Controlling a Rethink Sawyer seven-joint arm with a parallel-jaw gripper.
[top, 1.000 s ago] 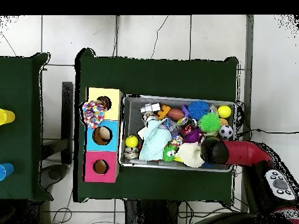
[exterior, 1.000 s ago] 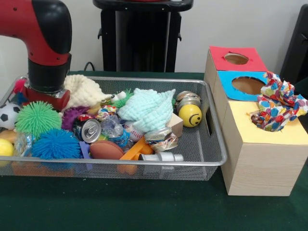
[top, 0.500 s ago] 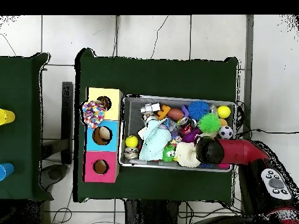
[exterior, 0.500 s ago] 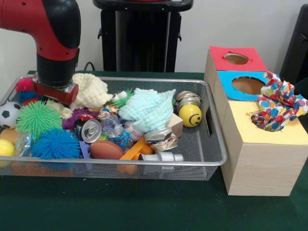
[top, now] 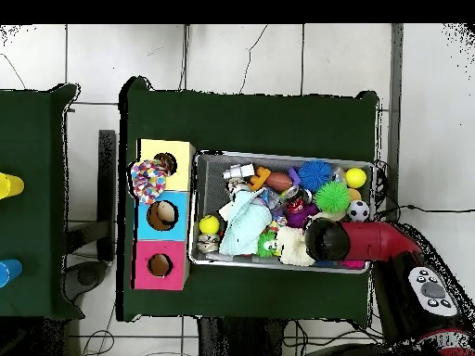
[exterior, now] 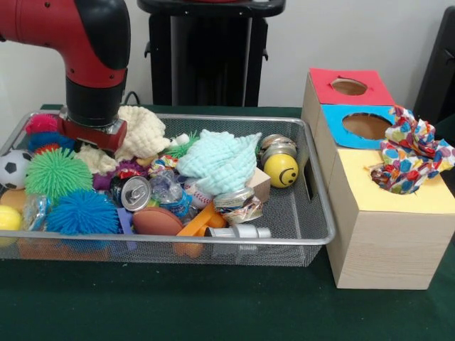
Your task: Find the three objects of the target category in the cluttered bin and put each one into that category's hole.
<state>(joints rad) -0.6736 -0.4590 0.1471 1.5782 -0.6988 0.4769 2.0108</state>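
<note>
The wire mesh bin (exterior: 318, 186) is full of clutter; it also shows in the overhead view (top: 283, 157). A confetti-patterned cloth scrap (exterior: 409, 158) lies bunched over the hole of the yellow box (exterior: 387, 213), also seen from above (top: 147, 181). A pink, blue and red soft ball (exterior: 41, 133), likely braided rope, lies at the bin's far left corner. My gripper (exterior: 92, 135) hangs from the red and black arm (top: 327, 239) low over the cream waffle cloth (exterior: 142, 131), just right of that ball. Its tips are hidden. A third soft multicoloured thing does not show.
A mint-green waffle cloth (exterior: 217, 160) lies mid-bin. Around it are a green spiky ball (exterior: 55, 174), a blue spiky ball (exterior: 82, 212), a soda can (exterior: 134, 192), a soccer ball (exterior: 13, 169) and a yellow smiley ball (exterior: 283, 170). A red box (exterior: 348, 85) and a blue box (exterior: 366, 124) stand behind the yellow one.
The arm has moved toward the bin's middle, rightward in the front view, and a little up. The pink, blue and red ball beside it is uncovered. The clutter has barely shifted.
</note>
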